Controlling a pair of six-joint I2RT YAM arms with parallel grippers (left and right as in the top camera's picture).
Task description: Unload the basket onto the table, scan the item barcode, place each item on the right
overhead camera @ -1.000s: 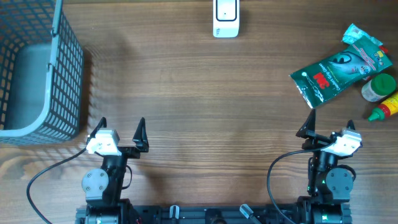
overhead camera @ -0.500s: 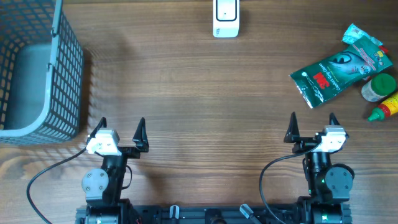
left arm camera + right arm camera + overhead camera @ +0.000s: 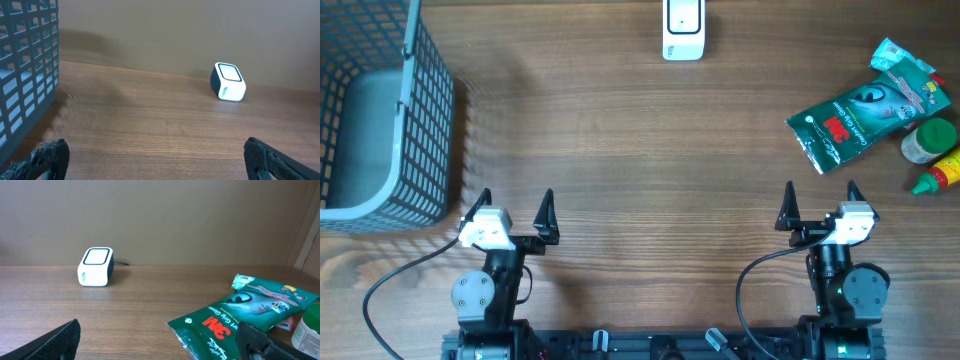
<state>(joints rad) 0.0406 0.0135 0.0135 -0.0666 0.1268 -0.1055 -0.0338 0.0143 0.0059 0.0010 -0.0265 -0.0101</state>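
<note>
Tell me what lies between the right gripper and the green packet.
Nothing: only bare table separates the right gripper and the green packet, as the overhead view shows.

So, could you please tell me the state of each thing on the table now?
left gripper: open, empty
right gripper: open, empty
barcode scanner: standing at the far edge, untouched
green glove packet: lying flat, not picked up
basket: upright, nothing visible inside
jar: upright, green lid on
yellow bottle: apparently on its side, green cap on
</note>
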